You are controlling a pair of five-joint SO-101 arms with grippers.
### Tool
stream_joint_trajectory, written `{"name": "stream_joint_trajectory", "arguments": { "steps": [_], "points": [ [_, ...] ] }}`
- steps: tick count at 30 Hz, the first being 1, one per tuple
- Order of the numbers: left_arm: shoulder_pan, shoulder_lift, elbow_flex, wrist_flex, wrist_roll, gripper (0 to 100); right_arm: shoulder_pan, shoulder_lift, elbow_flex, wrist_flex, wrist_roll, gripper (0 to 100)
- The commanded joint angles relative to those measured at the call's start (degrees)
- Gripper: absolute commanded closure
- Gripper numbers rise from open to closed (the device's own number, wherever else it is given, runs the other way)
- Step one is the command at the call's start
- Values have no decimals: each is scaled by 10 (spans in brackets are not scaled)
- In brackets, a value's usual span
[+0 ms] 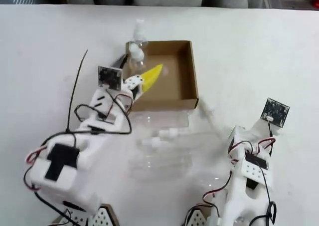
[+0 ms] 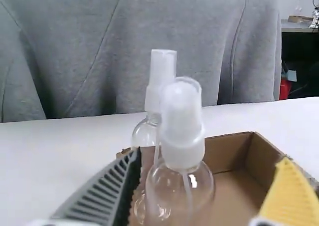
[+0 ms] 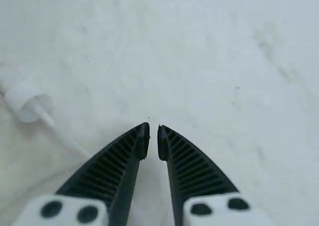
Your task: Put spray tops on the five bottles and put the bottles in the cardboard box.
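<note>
A white surface (image 1: 259,46) is seen from above, with a grey upholstered seat back (image 2: 99,46) beyond its far edge. The cardboard box (image 1: 192,71) is set at centre-far. At its far-left corner the left hand (image 1: 144,75) is held open around an upright capped bottle (image 2: 179,186); the dark finger is close to the bottle, the yellow one is well apart. A second capped bottle (image 2: 160,81) is shown just behind it in the left wrist view; whether it stands inside the box cannot be told. Uncapped clear bottles (image 1: 164,151) are lying on their sides between the arms, near the box's near wall, their long axes apparently left to right. The right hand (image 3: 152,141) is closed on nothing above the surface, and a loose spray top (image 3: 24,102) is revealed beside it in its wrist view. The left arm is judged the nearer for the coming pick.
</note>
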Motion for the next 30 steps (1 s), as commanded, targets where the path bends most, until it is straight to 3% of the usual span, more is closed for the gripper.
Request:
{"name": "stream_joint_trajectory", "arguments": {
  "steps": [1,5,17,25,27,30],
  "points": [
    [3,-117,65,4,3,612,-4,-7,-4,-11,6,981],
    [3,-206,114,65,2,612,-4,-7,-4,-11,6,981],
    [-2,-468,125,505,1,612,-4,-7,-4,-11,6,981],
    [-2,-611,124,699,3,614,-4,-7,-4,-11,6,981],
    [-2,-638,124,733,3,652,-4,-7,-4,-11,6,981],
    [-3,-673,123,761,3,804,-4,-7,-2,-11,6,981]
  ]
}}
